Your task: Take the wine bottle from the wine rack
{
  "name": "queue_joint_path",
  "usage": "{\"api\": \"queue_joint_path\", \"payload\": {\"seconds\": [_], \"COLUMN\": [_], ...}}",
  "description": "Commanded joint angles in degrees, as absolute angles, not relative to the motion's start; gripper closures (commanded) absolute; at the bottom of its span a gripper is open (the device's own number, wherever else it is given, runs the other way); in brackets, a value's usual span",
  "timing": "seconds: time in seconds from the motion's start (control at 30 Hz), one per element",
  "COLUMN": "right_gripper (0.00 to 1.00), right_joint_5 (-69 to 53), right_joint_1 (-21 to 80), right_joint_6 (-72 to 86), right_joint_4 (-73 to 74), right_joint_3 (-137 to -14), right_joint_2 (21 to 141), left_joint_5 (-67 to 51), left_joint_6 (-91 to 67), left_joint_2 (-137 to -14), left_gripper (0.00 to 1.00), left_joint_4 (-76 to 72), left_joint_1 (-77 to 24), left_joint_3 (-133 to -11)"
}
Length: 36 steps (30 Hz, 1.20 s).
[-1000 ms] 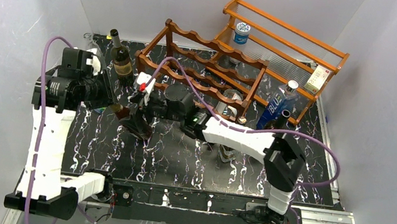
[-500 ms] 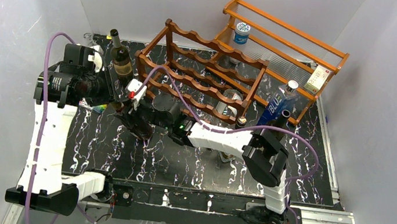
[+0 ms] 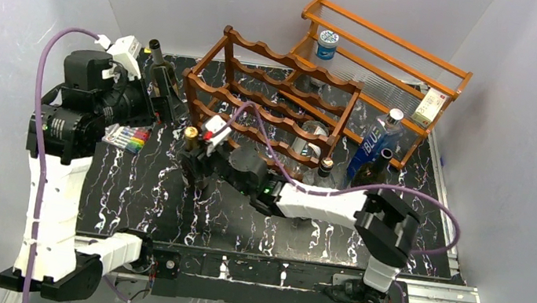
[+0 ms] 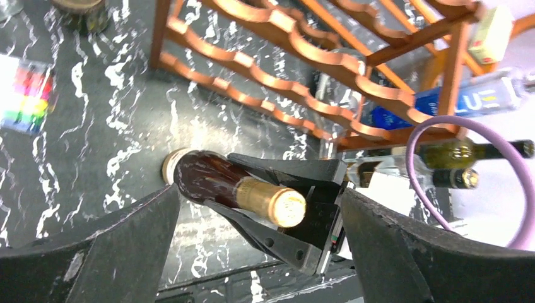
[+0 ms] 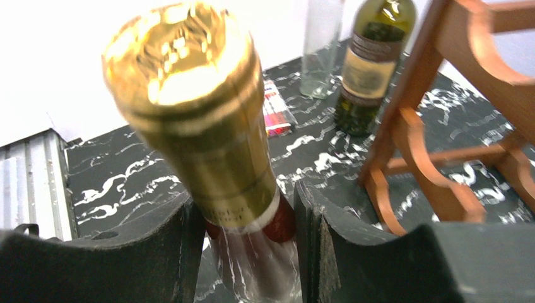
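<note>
The wine bottle (image 3: pixel 190 145) is dark with a gold foil cap and stands upright on the table just outside the near left corner of the dark reddish-brown wine rack (image 3: pixel 281 94). My right gripper (image 5: pixel 247 243) is shut on the bottle (image 5: pixel 202 126) just below the foil. In the top view the right gripper (image 3: pixel 196 167) sits low beside it. My left gripper (image 4: pixel 258 192) hangs above the bottle (image 4: pixel 211 180), wide open and holding nothing. In the top view the left gripper (image 3: pixel 165 95) is by the rack's left end.
A second wine bottle (image 5: pixel 372 60) and a clear glass (image 5: pixel 322 44) stand at the back left. A pack of coloured markers (image 3: pixel 127 137) lies on the left. A blue bottle (image 3: pixel 373 142) and dark bottles stand right of the rack. An orange shelf (image 3: pixel 389 57) is behind.
The right gripper closed on the bottle and set it upright nearer the rack's corner. The left gripper let go, opened wide and rose toward the back left.
</note>
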<state>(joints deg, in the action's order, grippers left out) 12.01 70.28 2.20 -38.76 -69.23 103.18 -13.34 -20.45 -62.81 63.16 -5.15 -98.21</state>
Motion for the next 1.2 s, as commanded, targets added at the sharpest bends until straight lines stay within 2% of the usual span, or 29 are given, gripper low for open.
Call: {"api": "queue_joint_path", "payload": {"seconds": [0.0,0.1,0.37,0.63,0.97,1.17], "right_gripper": [1.00,1.00,1.00,1.00,1.00,0.84], "right_joint_5": [21.7,24.3,31.0,31.2,27.9,25.0], "right_joint_1": [70.2,70.2,70.1,68.9,65.4,65.0], "right_joint_6": [-0.3,-1.7,-3.0,1.1,6.8,5.2], "right_joint_4": [-44.9,-43.8,-33.9,-23.6,-12.3,-12.0], "right_joint_3": [-63.9,-60.3,-60.1,-60.4,-65.8,-67.4], "right_joint_2": [94.0,90.2,83.8,79.7,83.1,85.2], "left_joint_5": [-18.3,-18.1,-17.7,-18.4,-19.8,-19.1], "left_joint_6": [-19.3,-19.5,-19.2,-18.1,-18.1,-18.0], "left_joint_2": [-61.9,-60.4,-58.2,-58.0,-57.9,-57.5], "left_gripper": [0.02,0.02,0.02,0.02,0.02,0.02], "left_joint_4": [59.6,57.5,56.1,55.7,53.3,53.2], "left_joint_1": [-6.5,-6.6,-6.8,-7.6,-7.7,-7.7], "left_joint_3": [-100.4,-99.8,-97.2,-96.5,-95.2,-95.2]}}
